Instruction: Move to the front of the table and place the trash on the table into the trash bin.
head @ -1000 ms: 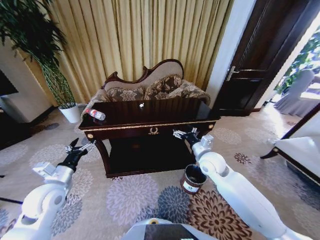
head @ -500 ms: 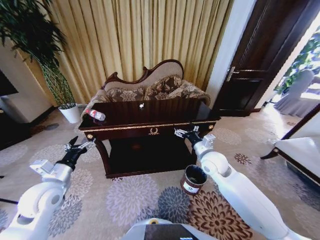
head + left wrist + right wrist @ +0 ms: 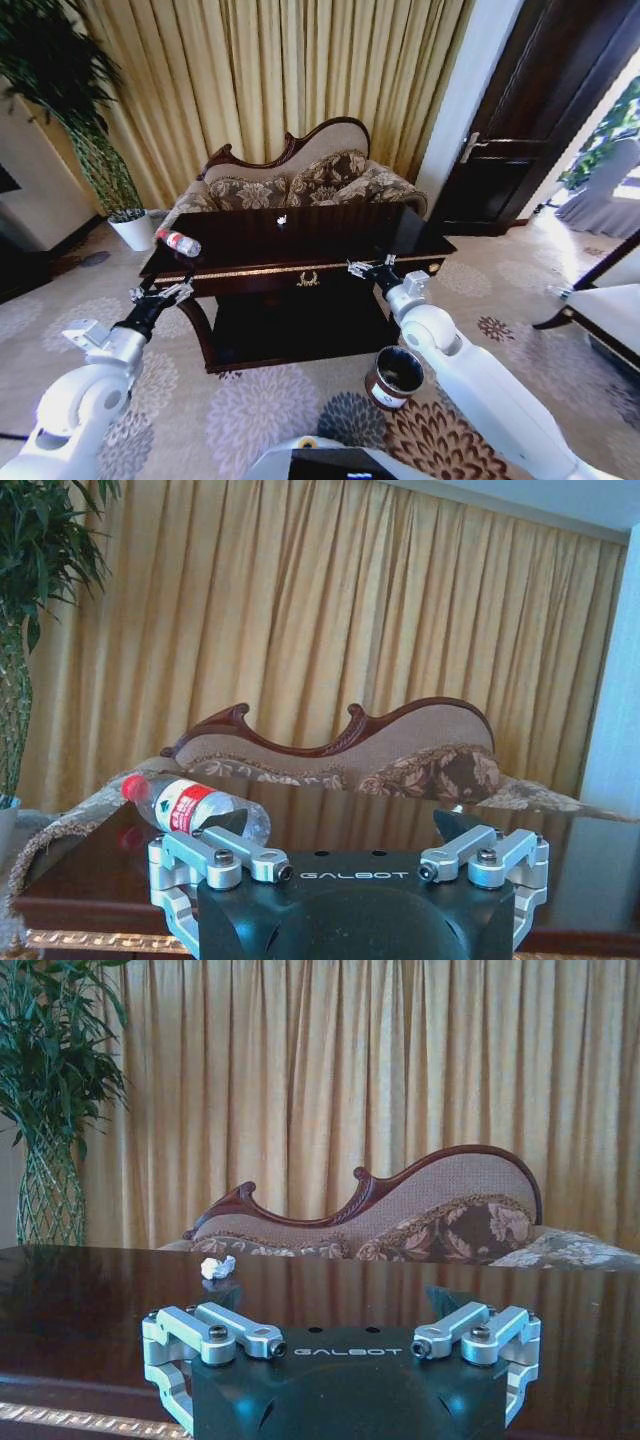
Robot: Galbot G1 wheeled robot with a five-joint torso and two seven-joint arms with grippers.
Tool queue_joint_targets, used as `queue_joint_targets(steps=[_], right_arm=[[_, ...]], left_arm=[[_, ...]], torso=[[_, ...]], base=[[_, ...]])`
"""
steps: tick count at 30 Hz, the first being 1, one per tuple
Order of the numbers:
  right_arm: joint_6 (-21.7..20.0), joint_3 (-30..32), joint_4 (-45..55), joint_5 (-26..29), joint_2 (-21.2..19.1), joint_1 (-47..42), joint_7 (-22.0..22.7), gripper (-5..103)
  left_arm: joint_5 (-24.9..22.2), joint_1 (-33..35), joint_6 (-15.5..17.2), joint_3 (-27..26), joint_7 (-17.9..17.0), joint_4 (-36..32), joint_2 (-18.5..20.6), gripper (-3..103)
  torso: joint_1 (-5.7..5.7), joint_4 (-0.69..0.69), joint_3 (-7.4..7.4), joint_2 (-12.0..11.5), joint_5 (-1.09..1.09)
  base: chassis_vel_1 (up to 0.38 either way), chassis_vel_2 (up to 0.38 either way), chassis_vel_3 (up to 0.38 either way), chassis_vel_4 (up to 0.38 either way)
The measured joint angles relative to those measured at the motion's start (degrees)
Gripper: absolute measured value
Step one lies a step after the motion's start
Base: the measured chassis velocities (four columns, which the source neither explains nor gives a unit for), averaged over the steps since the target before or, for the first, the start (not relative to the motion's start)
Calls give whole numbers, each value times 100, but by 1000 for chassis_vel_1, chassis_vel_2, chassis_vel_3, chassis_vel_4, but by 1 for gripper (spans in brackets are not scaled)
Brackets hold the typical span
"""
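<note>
Table: long, dark, glossy. Bottle, clear with red cap, lying at its left end; white scrap near its back edge. Bin on carpet before its right end. Left gripper and right gripper spread wide, empty, before its front edge.

Head view high, angled down — wrist views low, level, facing table; sofa shared.

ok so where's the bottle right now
In the head view the bottle lies on its side at the table's left end, near the front corner, just beyond the left tool.
</note>
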Motion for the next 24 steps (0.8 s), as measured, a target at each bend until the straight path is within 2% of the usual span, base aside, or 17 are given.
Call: queue_joint_targets(steps=[12, 24], right_arm=[[-30, -32, 51, 45, 0, -47, -17, 100], [67, -198, -14, 76, -41, 19, 52, 100]], left_arm=[[31, 49, -15, -2, 14, -19, -51, 100], [63, 107, -27, -4, 20, -73, -124, 100]], torso=[[-5, -1, -2, 3, 1], [2, 0, 1, -1, 4]], base=[[-150, 145, 152, -137], [-213, 206, 194, -206]])
